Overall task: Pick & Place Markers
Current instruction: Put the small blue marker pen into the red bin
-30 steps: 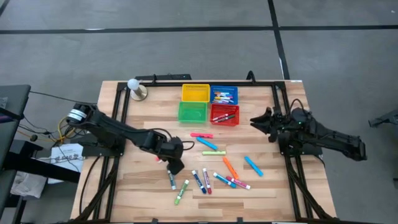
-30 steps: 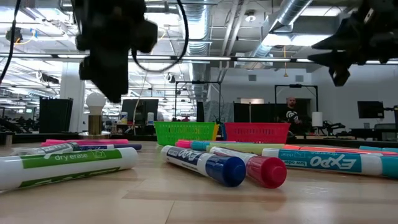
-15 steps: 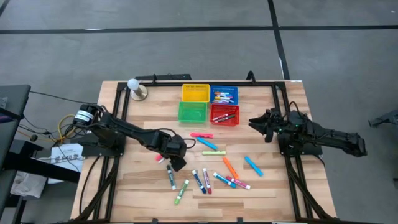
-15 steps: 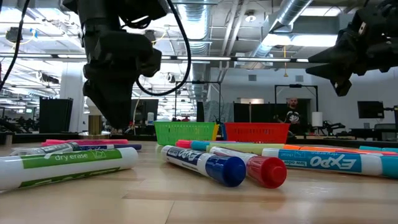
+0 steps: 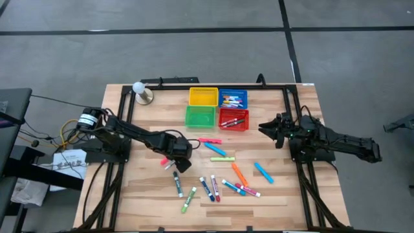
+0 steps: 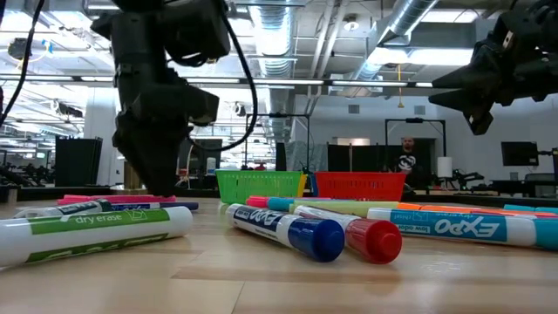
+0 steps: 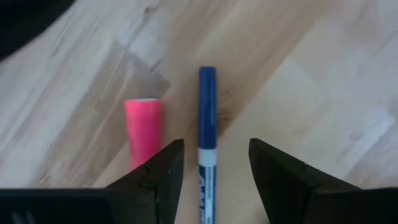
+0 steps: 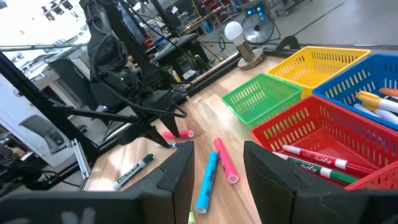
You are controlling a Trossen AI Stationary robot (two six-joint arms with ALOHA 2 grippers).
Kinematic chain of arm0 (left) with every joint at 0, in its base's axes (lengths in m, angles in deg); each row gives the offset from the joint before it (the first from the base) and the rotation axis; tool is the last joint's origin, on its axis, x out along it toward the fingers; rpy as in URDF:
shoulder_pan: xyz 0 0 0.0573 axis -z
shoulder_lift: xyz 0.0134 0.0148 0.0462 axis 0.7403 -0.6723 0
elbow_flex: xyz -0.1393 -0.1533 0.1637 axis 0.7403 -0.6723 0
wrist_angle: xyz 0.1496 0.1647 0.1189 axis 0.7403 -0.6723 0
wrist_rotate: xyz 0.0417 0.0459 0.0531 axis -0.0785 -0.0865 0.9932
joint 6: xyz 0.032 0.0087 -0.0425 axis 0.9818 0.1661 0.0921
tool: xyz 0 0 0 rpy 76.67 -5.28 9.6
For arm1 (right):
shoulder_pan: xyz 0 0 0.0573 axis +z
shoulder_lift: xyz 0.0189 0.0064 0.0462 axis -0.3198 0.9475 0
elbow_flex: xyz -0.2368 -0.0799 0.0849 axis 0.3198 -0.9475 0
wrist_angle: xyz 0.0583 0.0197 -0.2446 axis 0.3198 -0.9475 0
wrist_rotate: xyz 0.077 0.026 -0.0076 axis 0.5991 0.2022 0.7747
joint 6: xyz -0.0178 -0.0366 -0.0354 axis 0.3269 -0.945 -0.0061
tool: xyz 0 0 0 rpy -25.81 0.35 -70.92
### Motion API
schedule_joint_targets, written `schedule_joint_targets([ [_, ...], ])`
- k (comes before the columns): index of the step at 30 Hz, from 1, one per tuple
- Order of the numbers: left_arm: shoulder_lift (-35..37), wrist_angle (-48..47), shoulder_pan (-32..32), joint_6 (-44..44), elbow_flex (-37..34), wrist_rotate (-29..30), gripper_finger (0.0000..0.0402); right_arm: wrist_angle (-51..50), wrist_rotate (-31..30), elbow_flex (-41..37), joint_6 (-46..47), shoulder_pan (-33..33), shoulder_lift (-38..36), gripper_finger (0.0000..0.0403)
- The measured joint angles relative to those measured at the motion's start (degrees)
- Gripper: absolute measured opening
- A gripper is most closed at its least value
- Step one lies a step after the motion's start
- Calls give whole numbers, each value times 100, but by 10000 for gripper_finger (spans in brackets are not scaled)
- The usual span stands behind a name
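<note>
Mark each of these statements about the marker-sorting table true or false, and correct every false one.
1. The left gripper has its fingers open on either side of a blue marker. True.
2. A pink marker lies beside that blue marker. True.
3. The green basket holds several markers. False: it looks empty; the markers are in the blue basket and the red basket.
4. The right gripper is carrying a marker. False: its fingers are open and hold nothing, as it hangs over the table's right side.
5. The yellow basket stands next to the blue basket. True.
</note>
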Motion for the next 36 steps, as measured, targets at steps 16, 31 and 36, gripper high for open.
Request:
schedule_joint_targets([
  [16,0,258,22,-151,-91,-33,179,0,-7,0,0,-2,0,129],
  [31,-341,300,22,-148,-99,-130,179,3,-12,2,154,-2,0,129],
  [36,-535,252,25,-131,-82,-143,179,0,-15,2,258,-2,2,129],
])
